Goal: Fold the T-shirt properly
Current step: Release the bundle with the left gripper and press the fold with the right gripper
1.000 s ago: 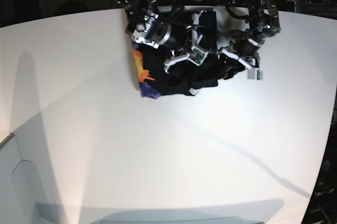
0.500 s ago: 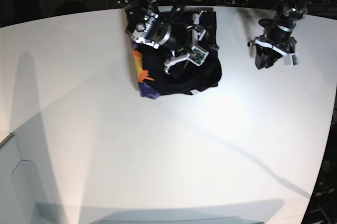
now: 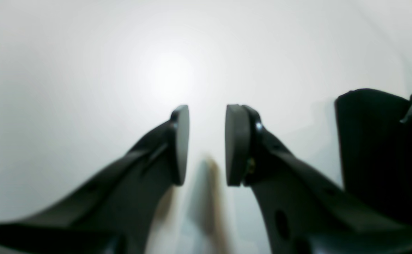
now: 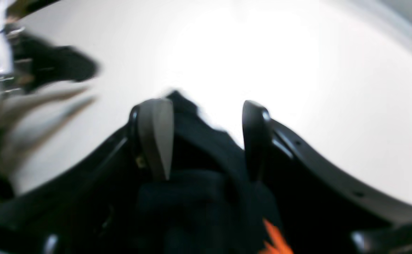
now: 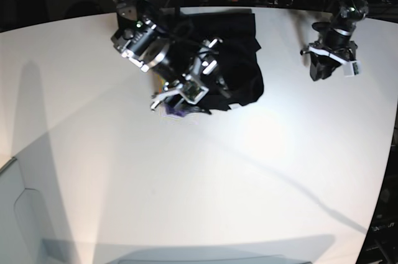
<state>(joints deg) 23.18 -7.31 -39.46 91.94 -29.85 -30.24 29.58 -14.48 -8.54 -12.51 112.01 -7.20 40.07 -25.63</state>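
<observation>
The T-shirt (image 5: 239, 65) lies in a dark, bunched heap at the far side of the white table (image 5: 205, 183). A bit of its orange print (image 4: 274, 240) peeks out. The right gripper (image 4: 204, 141) hangs high over the near-left part of the shirt. Its two fingers stand wide apart with black cloth under them, but they do not pinch it. The left gripper (image 3: 206, 144) hangs off to the shirt's right, above bare table. Its fingers are partly open and hold nothing.
</observation>
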